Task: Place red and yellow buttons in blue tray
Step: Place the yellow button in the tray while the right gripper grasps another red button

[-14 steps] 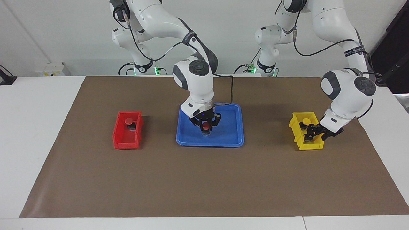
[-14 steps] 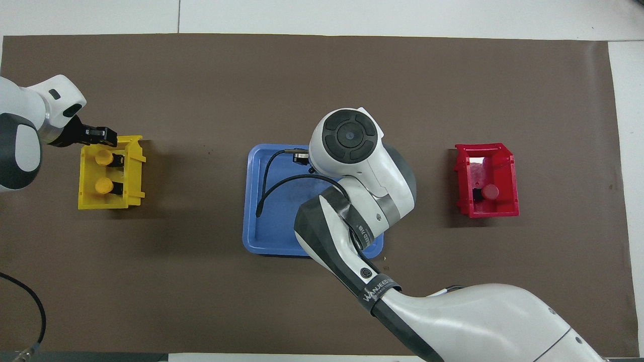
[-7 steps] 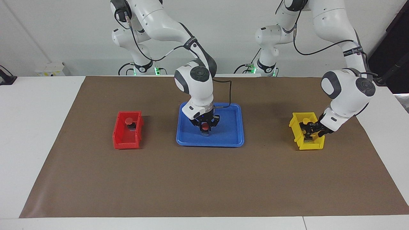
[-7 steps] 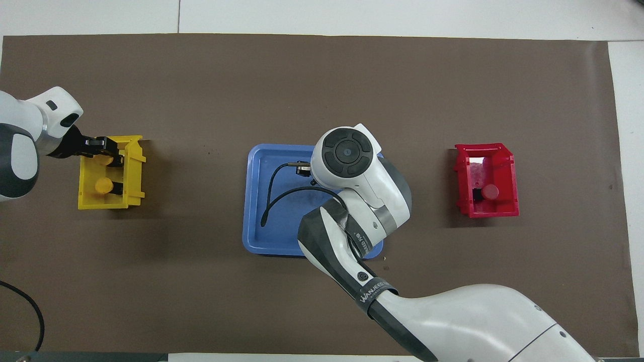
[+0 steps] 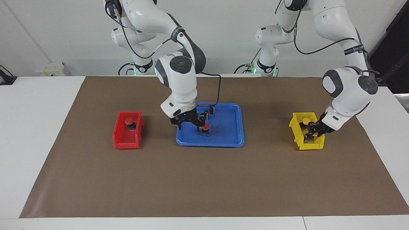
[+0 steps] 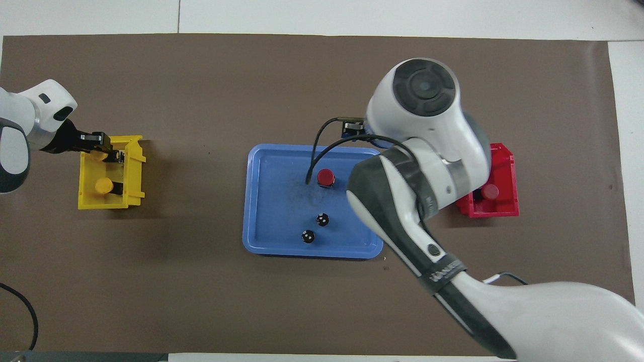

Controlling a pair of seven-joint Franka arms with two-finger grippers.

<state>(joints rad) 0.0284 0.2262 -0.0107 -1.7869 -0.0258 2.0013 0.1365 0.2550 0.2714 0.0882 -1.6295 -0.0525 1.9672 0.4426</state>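
Observation:
A red button [image 5: 206, 128] stands free in the blue tray [image 5: 235, 140], also seen in the overhead view [image 6: 326, 177]. My right gripper [image 5: 189, 124] is open and empty, over the tray's edge toward the red bin; in the overhead view its own arm hides it. A second red button [image 5: 128, 120] sits in the red bin [image 5: 125, 142]. My left gripper [image 5: 311, 134] is down inside the yellow bin [image 6: 132, 173], at the yellow button [image 6: 103, 154] farther from the robots. The other yellow button [image 6: 103, 185] sits free beside it.
Two small dark cylinders [image 6: 322, 219] [image 6: 308, 236] stand in the blue tray [image 6: 271, 201], nearer to the robots than the red button. The right arm covers part of the red bin [image 6: 498, 212] from above. A brown mat [image 5: 204, 182] covers the table.
My right gripper has let go of the red button in the tray, risen and moved toward the red bin. My left gripper has closed further in the yellow bin.

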